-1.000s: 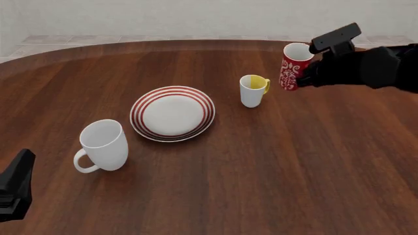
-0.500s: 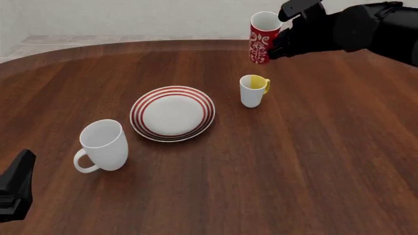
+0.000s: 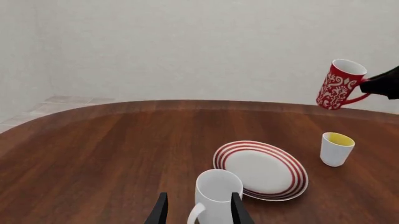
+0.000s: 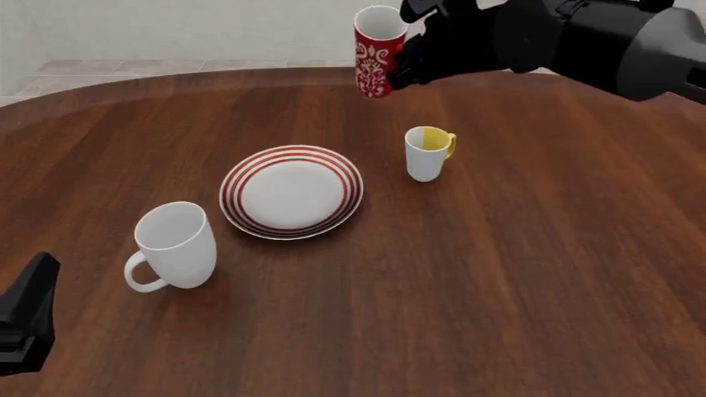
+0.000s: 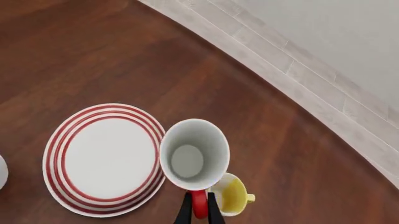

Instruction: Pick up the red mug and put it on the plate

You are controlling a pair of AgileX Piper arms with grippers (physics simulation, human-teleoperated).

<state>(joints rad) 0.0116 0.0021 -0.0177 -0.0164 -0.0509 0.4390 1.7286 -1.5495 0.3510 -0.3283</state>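
The red mug (image 4: 376, 53) with white swirls hangs high in the air above the table's far side, slightly tilted, held by its handle in my right gripper (image 4: 411, 51), which is shut on it. The right wrist view looks down into the red mug (image 5: 194, 154), with my right gripper (image 5: 199, 208) clamped on its red handle. The red mug (image 3: 338, 84) also shows in the left wrist view. The plate (image 4: 291, 191) with red rings lies flat mid-table, below and left of the mug; plate (image 5: 103, 158), plate (image 3: 262, 169). My left gripper (image 4: 25, 318) rests open at the near left edge.
A small white mug with yellow inside (image 4: 428, 153) stands right of the plate, under the held mug's right side. A large plain white mug (image 4: 175, 246) stands near the plate's left front, just ahead of my left gripper (image 3: 197, 212).
My right gripper has carried the red mug up and leftward, from beside the yellow-lined mug to high above the far table. The left arm has not moved.
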